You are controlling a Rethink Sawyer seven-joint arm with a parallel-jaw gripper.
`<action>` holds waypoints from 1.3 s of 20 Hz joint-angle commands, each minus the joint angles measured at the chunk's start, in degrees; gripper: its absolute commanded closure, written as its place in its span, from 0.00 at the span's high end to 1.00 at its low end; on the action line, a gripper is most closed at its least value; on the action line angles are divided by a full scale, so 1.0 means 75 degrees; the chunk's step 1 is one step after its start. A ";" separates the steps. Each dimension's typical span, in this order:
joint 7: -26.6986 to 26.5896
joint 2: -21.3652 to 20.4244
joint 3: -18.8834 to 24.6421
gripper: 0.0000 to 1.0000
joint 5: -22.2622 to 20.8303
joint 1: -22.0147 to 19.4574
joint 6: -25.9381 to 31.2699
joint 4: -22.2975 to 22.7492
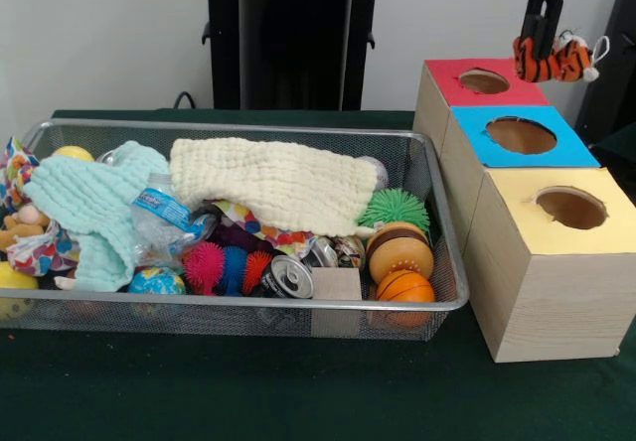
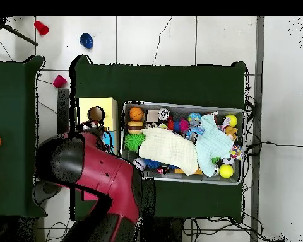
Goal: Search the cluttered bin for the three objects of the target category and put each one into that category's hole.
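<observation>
My gripper (image 1: 540,44) hangs at the upper right of the front view, shut on a small orange-and-black striped tiger plush (image 1: 561,62). The plush dangles just above and to the right of the round hole in the red-topped box (image 1: 452,73). Beside it stand the blue-topped box (image 1: 571,148) and the yellow-topped box (image 1: 517,188), each with a hole. The wire mesh bin (image 1: 298,129) to the left holds mixed clutter. In the overhead view the red arm (image 2: 97,173) hides the gripper, the plush and most of the red and blue boxes; the yellow box (image 2: 84,107) shows.
In the bin lie a cream cloth (image 1: 268,183), a mint cloth (image 1: 94,203), a water bottle (image 1: 169,218), a green spiky ball (image 1: 395,208), a basketball (image 1: 404,287) and a can (image 1: 288,275). A second green table (image 2: 9,126) stands at the overhead view's left.
</observation>
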 commanded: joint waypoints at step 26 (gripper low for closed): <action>0.2931 0.0363 0.0528 0.00 0.1177 0.0878 -0.0453 0.1969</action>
